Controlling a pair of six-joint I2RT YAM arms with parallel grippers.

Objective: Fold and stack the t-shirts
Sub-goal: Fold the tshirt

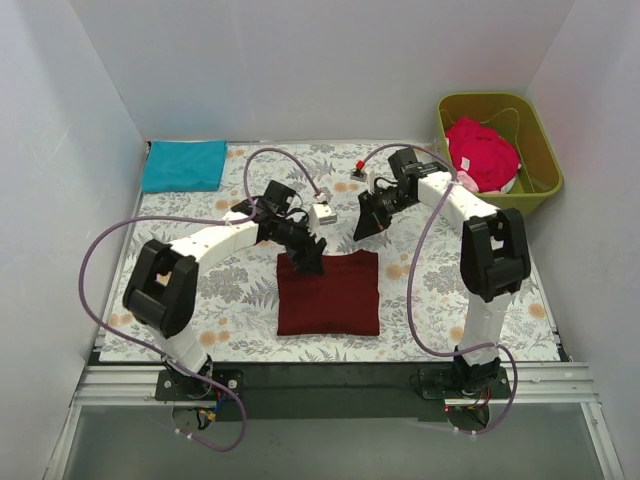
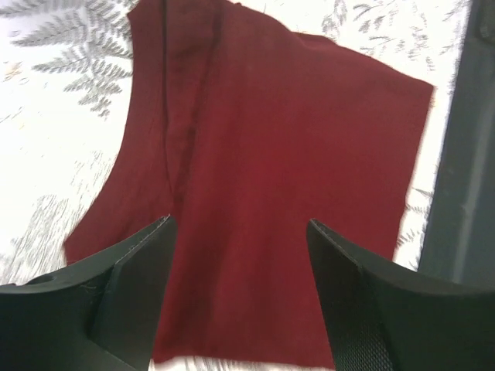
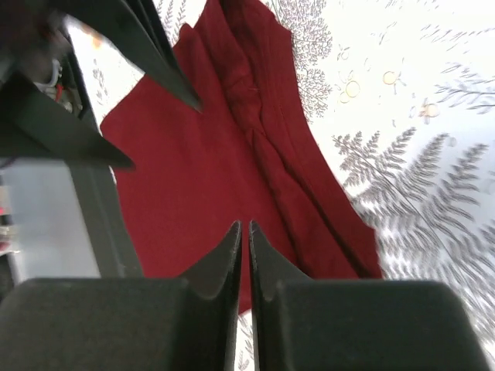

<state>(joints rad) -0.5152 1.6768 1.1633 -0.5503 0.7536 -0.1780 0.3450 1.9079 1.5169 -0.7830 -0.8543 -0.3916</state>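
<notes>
Maroon shirt (image 1: 328,292) lies folded at ctr, L gripper (image 2: 240,224) jaws apart over its far edge, prob. to pinch for next fold, R gripper (image 3: 245,226) jaws together, empty, just beyond; teal shirt (image 1: 183,165) far-left, pink shirt (image 1: 480,150) in tub (image 1: 545,172).

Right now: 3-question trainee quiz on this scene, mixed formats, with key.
1. True or false: the right gripper is shut and holds nothing.
2. Fill in: the left gripper hangs open over the ___ shirt.
3. Where is the red-pink shirt? A: in the tub. B: flat on the table. C: in the left gripper.

Key:
1. True.
2. Maroon; the maroon shirt lies folded at mid-table.
3. A.
</notes>
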